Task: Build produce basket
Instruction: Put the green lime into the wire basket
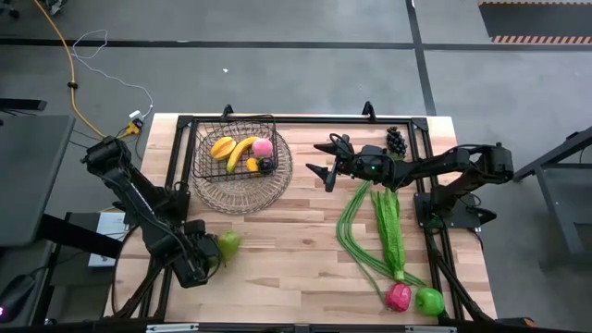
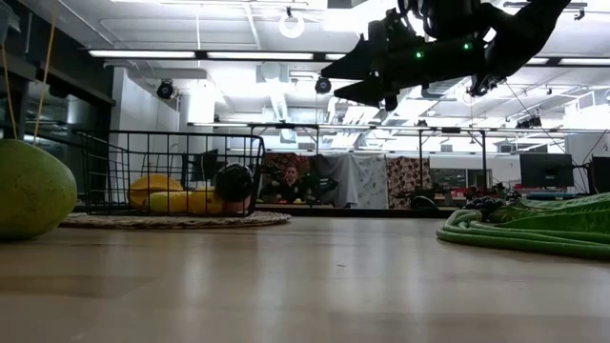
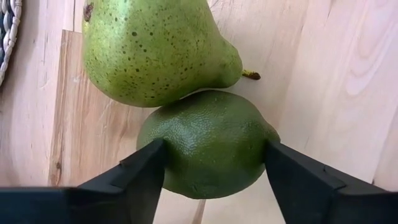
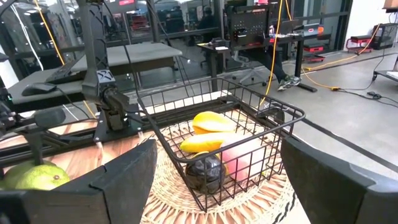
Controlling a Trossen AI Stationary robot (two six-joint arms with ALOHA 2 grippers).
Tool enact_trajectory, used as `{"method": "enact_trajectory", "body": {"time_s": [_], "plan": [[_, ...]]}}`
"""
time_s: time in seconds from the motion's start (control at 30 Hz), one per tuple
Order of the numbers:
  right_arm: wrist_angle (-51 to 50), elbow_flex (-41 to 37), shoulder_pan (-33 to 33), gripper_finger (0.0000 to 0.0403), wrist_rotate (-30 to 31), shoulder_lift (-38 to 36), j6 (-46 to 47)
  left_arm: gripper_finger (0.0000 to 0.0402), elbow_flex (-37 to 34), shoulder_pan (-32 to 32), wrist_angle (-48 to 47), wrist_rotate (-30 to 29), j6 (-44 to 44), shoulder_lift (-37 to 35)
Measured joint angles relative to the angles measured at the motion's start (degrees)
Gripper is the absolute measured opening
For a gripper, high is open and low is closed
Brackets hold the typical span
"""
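Near the table's front left corner, my left gripper (image 1: 211, 262) points down, closing on a round green fruit with pebbled skin (image 3: 208, 140). The fruit lies on the wood against a speckled green pear (image 3: 155, 50). The dark wire basket (image 1: 242, 153) stands on a woven mat at the far left and holds a banana (image 1: 240, 153), a pink peach (image 1: 264, 146) and other produce. My right gripper (image 1: 324, 159) hangs open and level above the table's middle, pointing at the basket (image 4: 230, 143). My left gripper has the round green fruit between its two fingers, one on each opposite side (image 3: 174, 146). The fingers come from above, pointing down. The fruit sits on the table, and its far side touches the pear.
Long green beans and leafy greens (image 1: 384, 222) lie on the right half, with a red pepper (image 1: 400, 296) and a green apple (image 1: 429, 300) at their near end. Dark grapes (image 1: 396, 139) sit at the far right. Bare wood lies between the pear and the beans.
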Motion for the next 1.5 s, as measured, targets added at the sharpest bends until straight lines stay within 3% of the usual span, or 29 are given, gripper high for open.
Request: {"method": "enact_trajectory", "body": {"time_s": [0.6,0.83,1.3,1.5], "plan": [[0.0,0.0,0.0,0.0332,0.8,0.0,0.1,0.0215,3.8,0.0,-6.3,-0.7,5.1,0.5],[-0.4,0.0,0.0,0.0332,0.8,0.0,0.2,0.0186,3.9,0.0,-8.7,-1.1,5.3,-0.8],[-0.4,0.0,0.0,0.0332,0.8,0.0,0.0,0.01,4.0,3.3,-9.6,-5.4,10.4,-11.8],[-0.5,0.0,0.0,0.0332,0.8,0.0,0.4,0.0072,4.0,4.5,-9.6,-5.0,7.1,-15.0]]}}
